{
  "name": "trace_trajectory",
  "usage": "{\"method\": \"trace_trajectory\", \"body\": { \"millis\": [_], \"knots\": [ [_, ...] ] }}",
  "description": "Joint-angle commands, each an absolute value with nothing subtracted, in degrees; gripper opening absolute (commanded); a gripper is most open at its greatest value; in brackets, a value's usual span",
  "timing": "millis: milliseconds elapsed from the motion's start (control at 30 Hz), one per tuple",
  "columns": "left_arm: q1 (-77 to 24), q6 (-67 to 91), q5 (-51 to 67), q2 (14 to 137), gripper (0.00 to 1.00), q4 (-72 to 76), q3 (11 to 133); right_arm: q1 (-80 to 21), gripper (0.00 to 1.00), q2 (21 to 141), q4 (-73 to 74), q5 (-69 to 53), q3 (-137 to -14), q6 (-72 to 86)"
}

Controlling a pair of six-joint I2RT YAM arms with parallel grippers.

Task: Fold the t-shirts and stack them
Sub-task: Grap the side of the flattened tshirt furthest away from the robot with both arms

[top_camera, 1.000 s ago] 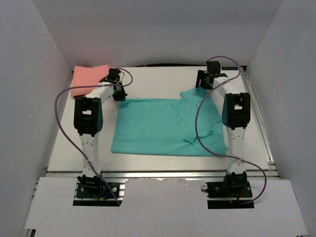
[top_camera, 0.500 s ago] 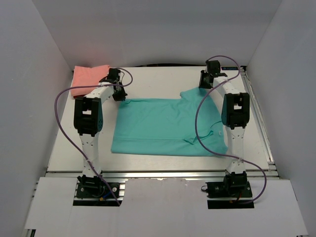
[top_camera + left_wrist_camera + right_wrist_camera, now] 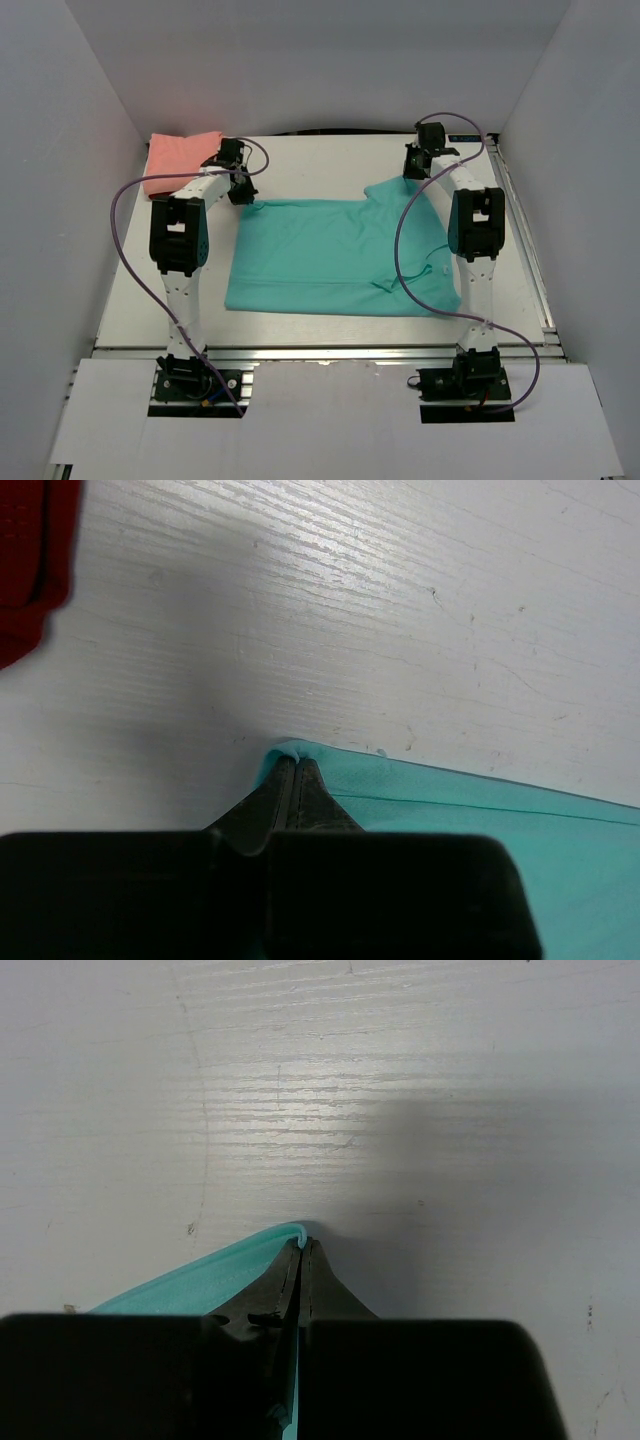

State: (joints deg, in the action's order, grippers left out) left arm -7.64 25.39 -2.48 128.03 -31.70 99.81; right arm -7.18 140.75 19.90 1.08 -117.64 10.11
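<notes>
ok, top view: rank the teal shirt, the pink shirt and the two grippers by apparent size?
1. teal t-shirt, spread flat, by far the largest.
2. salmon-pink t-shirt, folded.
3. left gripper and right gripper: they look alike, so not ranked against each other.

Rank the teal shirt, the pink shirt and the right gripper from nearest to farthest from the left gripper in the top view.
1. The teal shirt: its back-left corner is pinched in the left gripper.
2. The pink shirt: just to the left, at the back left.
3. The right gripper: far over to the right, shut on the same shirt's back-right corner.
</notes>
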Motion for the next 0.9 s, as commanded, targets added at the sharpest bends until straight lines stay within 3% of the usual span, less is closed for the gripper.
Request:
{"method": "trace_trajectory", "body": {
  "millis": [0, 433, 867],
  "knots": [
    [-7.9, 24.6, -3.5, 124.5, 0.0, -31.5, 100.2, -7.0, 0.0, 138.5, 18.5, 1.1, -118.0, 10.3],
    [-7.9, 24.3, -4.2, 124.7, 0.0, -31.6, 104.4, -6.9, 0.0, 130.8, 17.8, 1.0, -112.7, 10.4],
    [-7.9, 22.9, -4.6, 119.6, 0.0, -30.3, 100.2, -7.1, 0.0, 112.2, 18.5, 0.6, -94.5, 11.6]
  ]
}}
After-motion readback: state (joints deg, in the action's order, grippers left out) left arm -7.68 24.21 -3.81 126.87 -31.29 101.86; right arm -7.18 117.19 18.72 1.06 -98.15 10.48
